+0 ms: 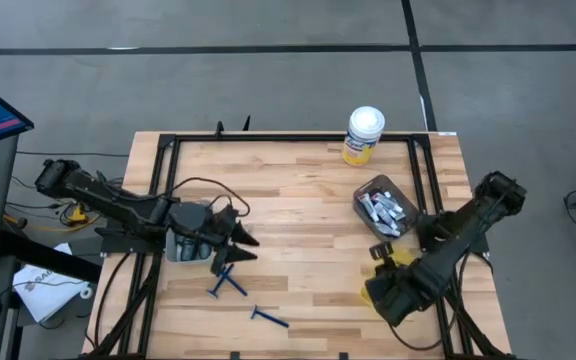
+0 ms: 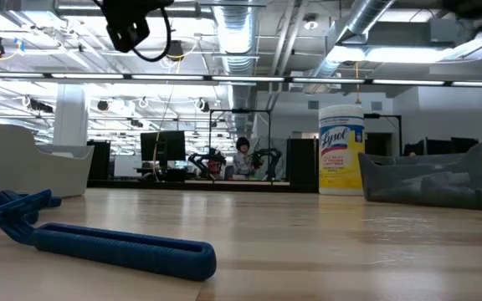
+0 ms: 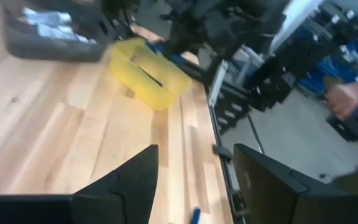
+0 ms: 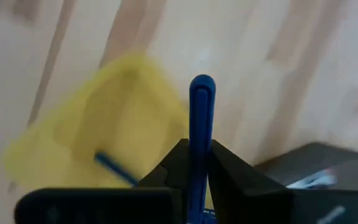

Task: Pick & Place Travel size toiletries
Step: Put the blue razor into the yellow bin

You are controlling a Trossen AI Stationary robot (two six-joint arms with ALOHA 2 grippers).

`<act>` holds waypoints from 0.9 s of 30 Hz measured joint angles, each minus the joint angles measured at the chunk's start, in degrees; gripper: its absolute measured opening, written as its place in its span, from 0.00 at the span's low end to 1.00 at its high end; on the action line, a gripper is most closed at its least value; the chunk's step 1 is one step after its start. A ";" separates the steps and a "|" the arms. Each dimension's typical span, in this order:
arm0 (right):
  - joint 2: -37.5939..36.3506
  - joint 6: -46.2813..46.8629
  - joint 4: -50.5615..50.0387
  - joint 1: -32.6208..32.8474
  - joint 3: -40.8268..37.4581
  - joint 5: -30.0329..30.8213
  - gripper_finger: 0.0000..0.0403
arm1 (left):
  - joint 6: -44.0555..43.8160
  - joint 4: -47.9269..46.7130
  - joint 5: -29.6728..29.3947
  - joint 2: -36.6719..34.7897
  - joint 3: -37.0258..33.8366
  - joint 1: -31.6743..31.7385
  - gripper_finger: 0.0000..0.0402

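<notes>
Two thin blue razors (image 1: 228, 282) lie crossed on the wood, and a third (image 1: 268, 318) lies nearer the near edge. In the low view a razor (image 2: 99, 244) lies flat in the foreground. My left gripper (image 1: 246, 248) hovers open just beyond the crossed pair, its fingers (image 3: 129, 186) about half open. My right gripper (image 4: 197, 163) is shut on a blue razor above the yellow bin (image 4: 98, 130), which has another blue razor (image 4: 114, 165) inside. The grey bin (image 1: 383, 205) holds small silver-white tubes. My right gripper pinches a blue razor by its handle (image 4: 201, 134) between the two fingers. The handle's rounded free end (image 4: 202, 87) sticks out past the fingertips. The razor is lifted clear, over the yellow bin; its head is hidden behind the fingers.
A yellow canister with a white lid (image 1: 363, 135) stands at the far edge, also seen as the canister (image 2: 341, 150) in the low view. A black frame (image 1: 168, 150) rims the table. A person's hand (image 3: 347, 99) shows beyond the table's right side. Bare wood lies mid-table.
</notes>
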 joint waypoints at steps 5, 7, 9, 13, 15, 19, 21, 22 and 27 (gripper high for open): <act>3.66 0.10 0.35 0.73 -3.10 -5.28 0.07 | 1.95 -0.12 -0.01 0.41 0.00 -3.26 0.52; 4.56 -0.10 0.35 1.17 -3.79 -5.45 0.07 | 5.17 -0.39 -0.01 0.41 0.00 -4.95 0.54; 4.67 -0.12 0.33 1.60 -4.47 -5.67 0.09 | 8.30 -0.62 0.02 0.41 0.00 -6.79 0.55; 4.58 -0.16 -0.47 2.30 -4.84 -7.10 0.12 | 10.28 -3.53 0.06 0.84 0.00 -9.41 0.57; 4.42 -0.27 -0.98 3.02 -4.84 -7.12 0.13 | 10.29 -5.32 0.03 1.73 0.00 -10.58 0.58; 4.42 -1.01 -1.04 4.09 -4.84 -7.94 0.14 | 11.34 -6.40 0.40 5.24 0.00 -13.07 0.60; 4.42 -0.96 -1.07 4.11 -4.84 -8.17 0.14 | 11.60 -6.39 0.68 7.29 0.00 -13.99 0.61; 4.42 -0.76 -1.09 4.05 -4.84 -8.19 0.15 | 11.56 -6.30 0.78 8.23 0.00 -14.26 0.62; 4.42 1.64 -1.10 3.77 -4.84 -8.55 0.23 | 11.55 -6.43 2.57 12.41 0.00 -14.87 0.66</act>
